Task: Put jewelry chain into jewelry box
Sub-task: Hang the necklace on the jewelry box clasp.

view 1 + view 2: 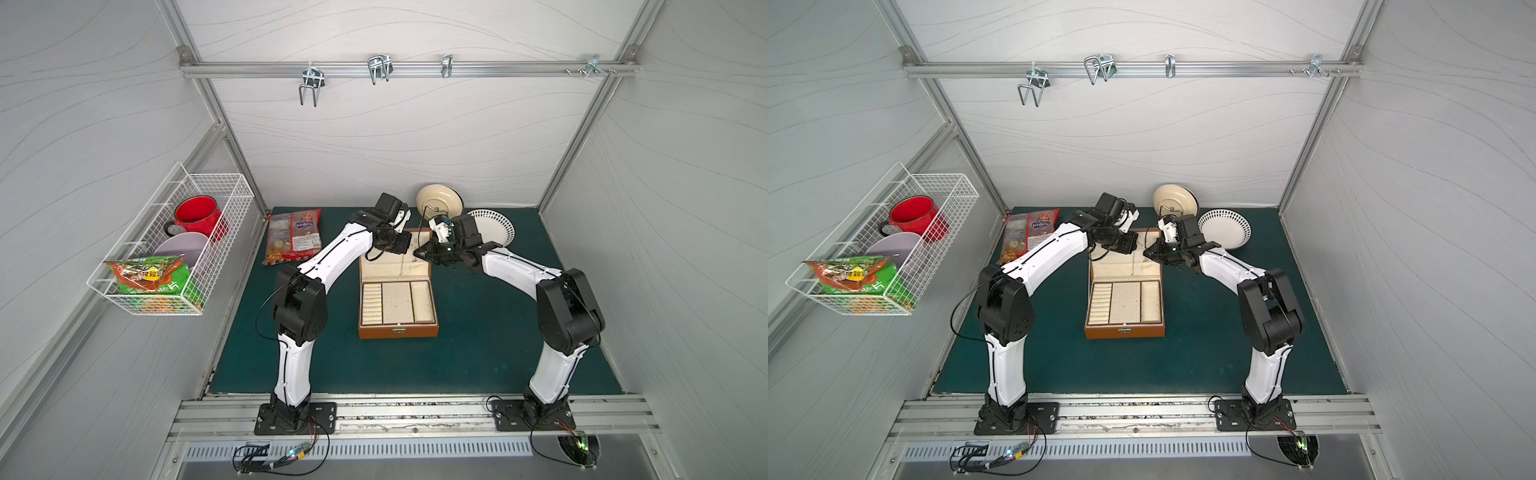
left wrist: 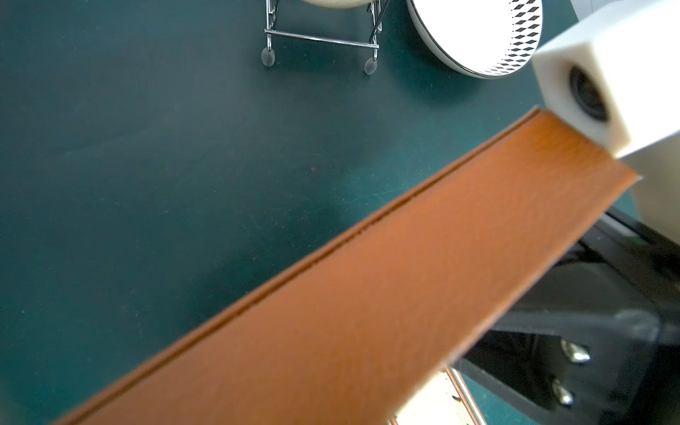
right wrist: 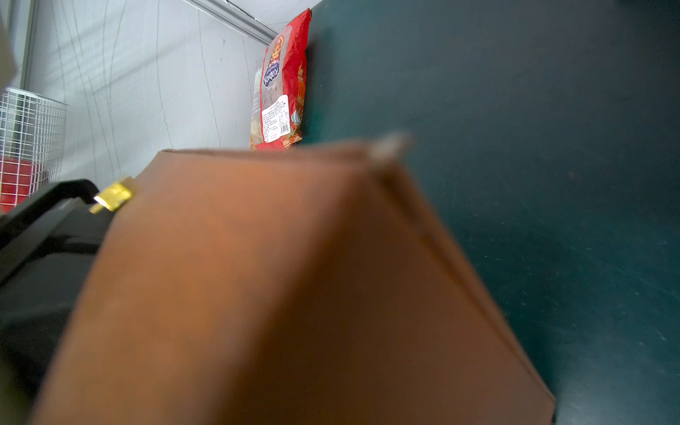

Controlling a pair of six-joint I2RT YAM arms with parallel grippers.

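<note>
Left hand (image 1: 405, 243) shut near the middle of the raised lid's top edge; right hand (image 1: 419, 252) shut close beside it. Fingertips hidden behind arm bodies in both top views, so cannot tell whether they pinch the lid rim or the chain. Wrist views no help: each filled with blurred brown lid exterior, gold clasp tab visible from the right wrist.

Very thin silvery-gold jewelry chain (image 1: 401, 266) seen as a faint vertical line down the cream lining of the lid, between the two hands. Probably draped from a lid hook, which would explain both hands working so high at the lid; hook contact too small to confirm.

Brown wood-look hinged jewelry box (image 1: 398, 331) open mid green table (image 1: 478, 353), lid upright, three-section cream tray bare. Upright lid likely needed so the chain hangs straight.

Further out: red candy bag (image 1: 294, 237) just left of the box; cream plate on wire stand (image 1: 439, 200) and diamond-patterned white plate (image 1: 496, 228) behind the right arm; white wire basket (image 1: 166, 245) on the side wall, well apart

Judgement: chain apparently inside, release and withdrawal pending
</note>
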